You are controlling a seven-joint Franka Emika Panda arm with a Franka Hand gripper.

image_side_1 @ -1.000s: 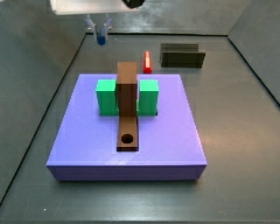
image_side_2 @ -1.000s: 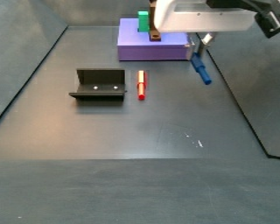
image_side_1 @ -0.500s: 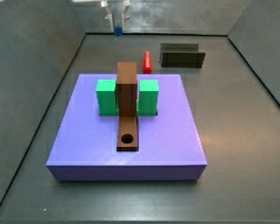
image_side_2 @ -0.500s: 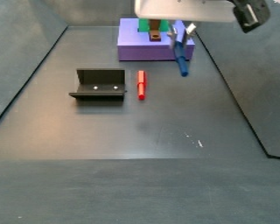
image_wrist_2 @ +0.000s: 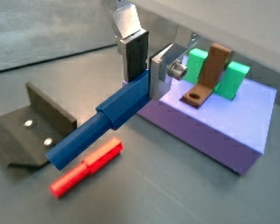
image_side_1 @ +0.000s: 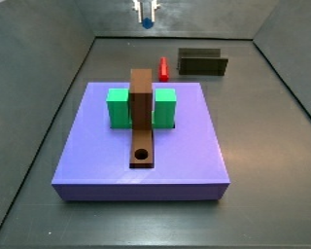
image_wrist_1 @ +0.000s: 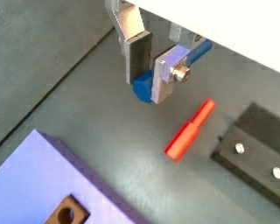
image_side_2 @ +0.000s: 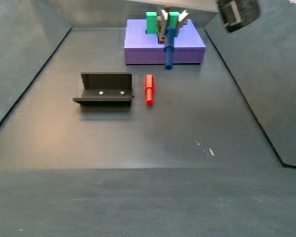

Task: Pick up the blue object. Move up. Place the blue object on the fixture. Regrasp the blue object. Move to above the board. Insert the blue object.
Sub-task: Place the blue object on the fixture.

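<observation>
**Blue peg held aloft over grey floor**

Grey floor runs bare and wide on the near side of the fixture (image_side_2: 104, 90) and the red peg (image_side_2: 150, 89) lying just beside it. Sloped walls bound the workspace. High up, the gripper (image_wrist_2: 149, 63) is clamped on the blue object (image_wrist_2: 101, 129), which hangs clear of the floor. In a side view the peg (image_side_2: 169, 56) shows in front of the board (image_side_2: 141, 52). Ample open floor lies around the board (image_side_1: 185, 156).

Blue object (image_wrist_2: 99, 128) between gripper (image_wrist_2: 146, 70) fingers, aloft.
</observation>
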